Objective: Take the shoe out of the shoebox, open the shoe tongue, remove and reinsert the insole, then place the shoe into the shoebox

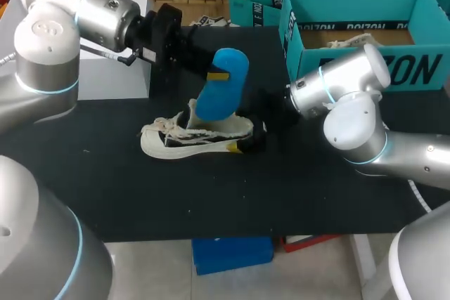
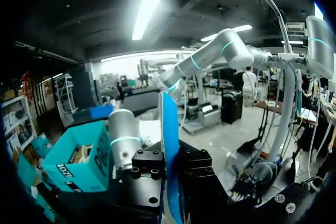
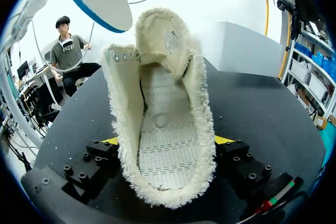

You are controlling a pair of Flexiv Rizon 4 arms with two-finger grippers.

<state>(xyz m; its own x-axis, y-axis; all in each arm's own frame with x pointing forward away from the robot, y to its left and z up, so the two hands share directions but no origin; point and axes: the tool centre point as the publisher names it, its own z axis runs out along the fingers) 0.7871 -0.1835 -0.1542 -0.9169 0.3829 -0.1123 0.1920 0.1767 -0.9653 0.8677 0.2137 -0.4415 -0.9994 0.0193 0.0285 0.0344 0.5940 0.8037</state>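
A cream low-top shoe [image 1: 197, 135] lies on the black table top [image 1: 211, 194] with its toe toward the left. My right gripper [image 1: 254, 140] is at its heel. In the right wrist view the shoe [image 3: 163, 129] fills the gap between the fingers, its tongue is pulled up and its bare inner sole shows. A yellow tip presses each side of the shoe. A blue insole [image 1: 223, 93] hangs upright above the shoe's opening, pinched in my left gripper [image 1: 211, 75]. In the left wrist view the insole [image 2: 169, 145] stands edge-on between the fingers. The teal shoebox [image 1: 365, 33] stands open at the back right.
A white box [image 1: 116, 54] sits at the back left, under my left arm. A second teal box [image 1: 256, 1] stands behind the table's far edge. The right arm's elbow [image 1: 351, 110] hangs just in front of the shoebox.
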